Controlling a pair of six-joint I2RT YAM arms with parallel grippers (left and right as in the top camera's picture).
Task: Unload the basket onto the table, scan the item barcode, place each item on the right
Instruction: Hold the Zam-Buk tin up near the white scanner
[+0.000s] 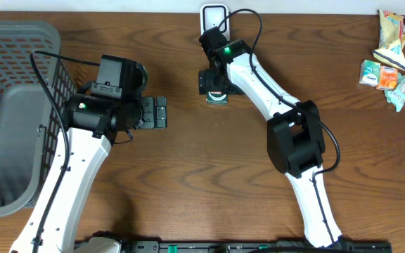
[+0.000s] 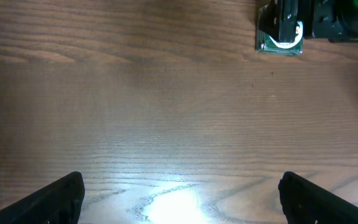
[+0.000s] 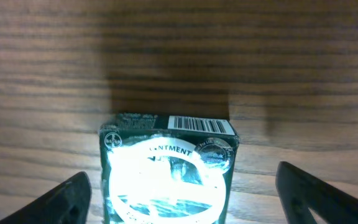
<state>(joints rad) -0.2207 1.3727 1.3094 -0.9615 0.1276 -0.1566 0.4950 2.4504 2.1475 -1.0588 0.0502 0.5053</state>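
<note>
Here my right pincer [image 3: 184,198] hangs released, one finger on each side of the box [image 3: 166,168], neither seeming to touch it. The box lies flat on the table [image 3: 179,50], its barcode [image 3: 196,124] on the far end face. I judge it light, stiff card with a slick glossy top, best pinched gently by its two long sides. Farther off, my left pincer [image 2: 179,193] is released too.

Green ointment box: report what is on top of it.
Nothing rests on the green ointment box; the right tool hangs open above it, hiding most of it from overhead. Its barcode shows.
</note>
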